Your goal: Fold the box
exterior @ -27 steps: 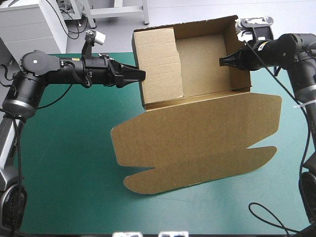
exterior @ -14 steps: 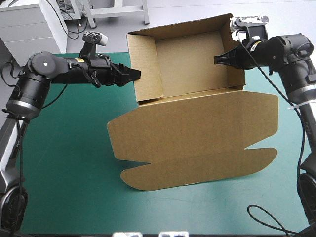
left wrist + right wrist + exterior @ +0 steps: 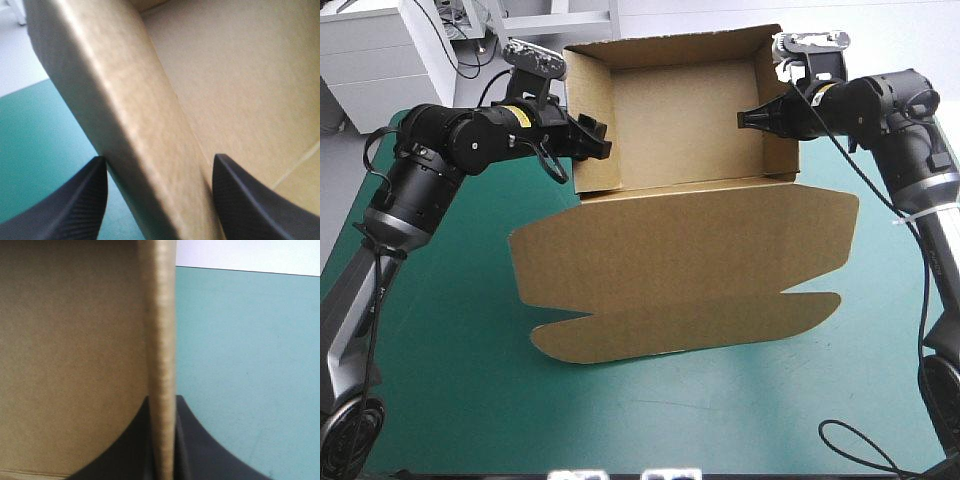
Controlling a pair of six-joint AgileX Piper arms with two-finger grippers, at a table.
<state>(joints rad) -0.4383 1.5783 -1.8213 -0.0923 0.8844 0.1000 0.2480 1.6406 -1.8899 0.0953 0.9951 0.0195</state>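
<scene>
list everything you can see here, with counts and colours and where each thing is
box: one, brown, held up above the table; open tray with raised walls toward the far edge, lid open toward the near edge
table cover: one, teal-green, under the box and bare around it
left gripper: one, black, at the tray's left wall, fingers apart with one on each side of the wall
right gripper: one, black, at the tray's right wall, fingers all but shut on the wall
</scene>
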